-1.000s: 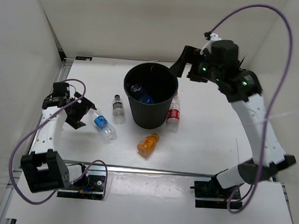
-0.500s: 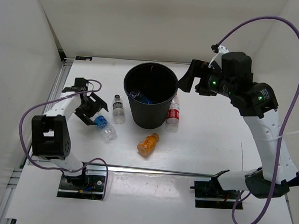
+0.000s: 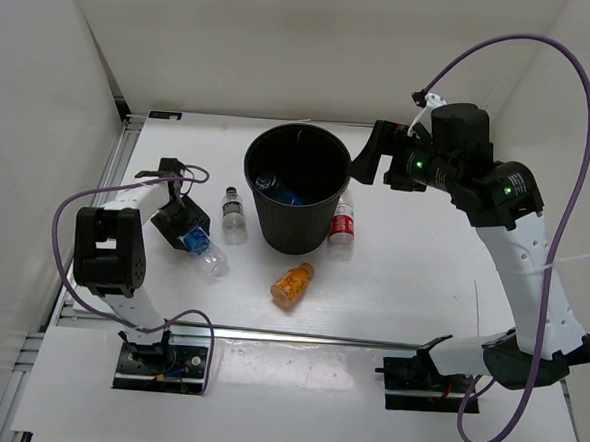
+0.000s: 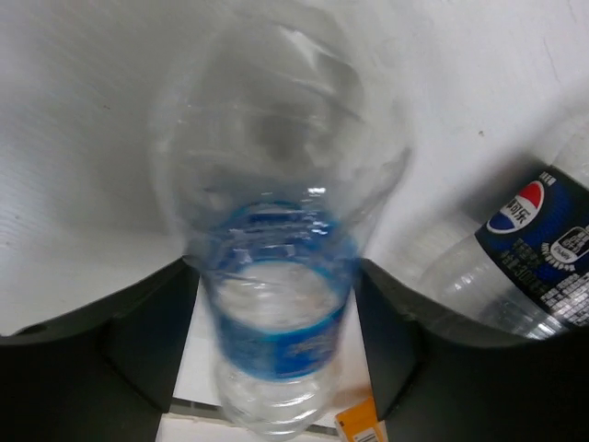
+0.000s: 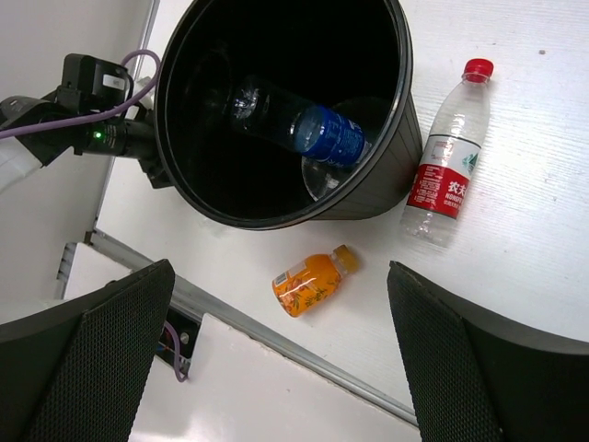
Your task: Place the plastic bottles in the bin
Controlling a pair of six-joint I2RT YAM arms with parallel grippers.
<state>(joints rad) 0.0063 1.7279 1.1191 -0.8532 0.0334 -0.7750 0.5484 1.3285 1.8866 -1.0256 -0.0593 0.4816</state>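
Straddling a bottle: the left gripper is down at the table, left of the bin, with one finger on each side of the blue bottle.
Left jaws: narrowed close against the blue label on both sides. I cannot tell whether they press on it.
Blue bottle: lying on the table between the left fingers. Its clear body points toward the near edge.
Black-capped bottle: just right of the left gripper, between it and the bin. In the left wrist view its dark label shows at the right edge.
Bin: upright at the middle of the table, mouth open upward.
Second blue bottle: inside the bin, leaning against the wall.
Red bottle: on the table just beside the bin's right side, with its cap toward the far edge.
Orange bottle: on its side in front of the bin, apart from it.
Right gripper: in the air by the bin's right rim, jaws wide apart, nothing between them.
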